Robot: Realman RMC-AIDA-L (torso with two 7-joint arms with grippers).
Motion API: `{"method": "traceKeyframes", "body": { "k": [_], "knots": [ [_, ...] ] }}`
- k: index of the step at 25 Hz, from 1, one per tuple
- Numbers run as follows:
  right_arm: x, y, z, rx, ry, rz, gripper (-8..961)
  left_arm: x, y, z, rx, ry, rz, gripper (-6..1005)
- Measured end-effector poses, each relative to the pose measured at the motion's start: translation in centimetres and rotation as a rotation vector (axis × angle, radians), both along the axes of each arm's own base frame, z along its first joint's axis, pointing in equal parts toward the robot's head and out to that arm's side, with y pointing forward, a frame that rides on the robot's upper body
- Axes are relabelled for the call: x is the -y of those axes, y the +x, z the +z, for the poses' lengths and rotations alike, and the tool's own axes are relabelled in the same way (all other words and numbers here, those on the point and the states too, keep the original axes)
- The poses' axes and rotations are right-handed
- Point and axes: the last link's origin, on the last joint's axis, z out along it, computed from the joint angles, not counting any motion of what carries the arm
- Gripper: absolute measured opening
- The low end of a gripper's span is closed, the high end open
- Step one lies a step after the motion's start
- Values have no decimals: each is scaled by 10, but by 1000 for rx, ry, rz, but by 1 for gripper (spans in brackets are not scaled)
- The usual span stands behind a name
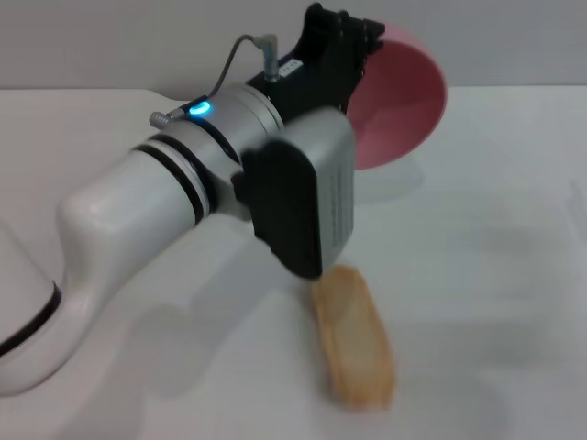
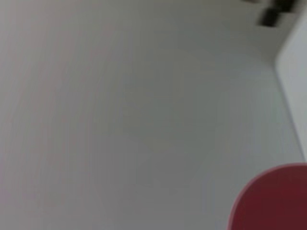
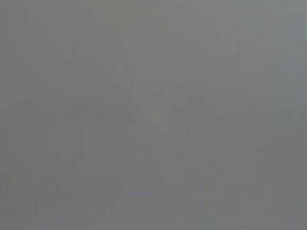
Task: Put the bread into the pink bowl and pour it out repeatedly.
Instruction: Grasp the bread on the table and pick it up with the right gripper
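In the head view my left gripper (image 1: 359,46) is shut on the rim of the pink bowl (image 1: 404,101) and holds it lifted and tipped on its side, its opening facing right and down. The bowl is empty. The bread (image 1: 356,337) lies on the white table below and in front of it, pale-tan underside up. The bowl's rim also shows in the left wrist view (image 2: 273,201). My right gripper is out of view.
The white table (image 1: 495,266) spreads to the right and front of the bread. My left arm (image 1: 183,211) crosses the left half of the head view. The right wrist view shows only plain grey.
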Motion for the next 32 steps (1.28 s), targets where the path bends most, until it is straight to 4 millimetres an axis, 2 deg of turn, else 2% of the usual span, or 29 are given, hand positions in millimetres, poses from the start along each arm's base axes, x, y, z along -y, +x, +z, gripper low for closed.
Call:
{"method": "traceKeyframes", "body": {
  "k": [2, 7, 11, 18, 22, 26, 32],
  "knots": [
    [0, -1, -1, -1, -4, 2, 673, -6, 3, 7, 103, -23, 65, 39],
    [-3, -3, -5, -2, -26, -9, 673, -34, 8, 35, 392, -61, 355, 39],
    [-8, -9, -7, -1, -54, -28, 673, -51, 0, 44, 497, -38, 599, 39],
    [-24, -26, -9, 10, -145, -114, 673, -59, -20, 59, 639, -33, 939, 39],
    [-36, -41, -6, 15, -210, -188, 673, -62, -37, 74, 652, -42, 1153, 39],
    [-45, -63, -1, 28, -297, -281, 673, -63, -58, 83, 631, -14, 1290, 39],
    [-62, -92, -14, 76, -496, -451, 673, -62, -81, 89, 585, 17, 1446, 39]
  ]
}}
